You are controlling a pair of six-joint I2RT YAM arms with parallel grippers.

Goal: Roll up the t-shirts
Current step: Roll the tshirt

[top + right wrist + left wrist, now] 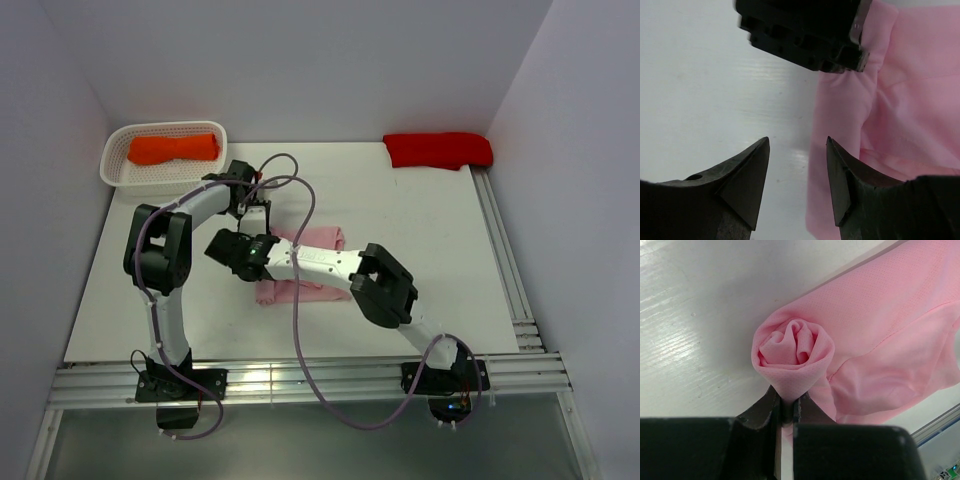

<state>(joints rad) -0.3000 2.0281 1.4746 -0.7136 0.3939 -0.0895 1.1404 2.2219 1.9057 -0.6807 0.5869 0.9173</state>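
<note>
The light pink t-shirt lies partly rolled at the middle of the table. In the left wrist view its near end is a tight spiral roll. My left gripper is shut on the cloth at the bottom of that roll; in the top view it is at the shirt's left end. My right gripper is open and empty, low over the table. Its right finger is over the shirt's left edge and its left finger over bare table. In the top view it is just left of the shirt.
A white basket at the back left holds a rolled orange t-shirt. A bright red t-shirt lies at the back right by the wall. A metal rail runs along the table's right edge. The left gripper's body is just ahead of my right fingers.
</note>
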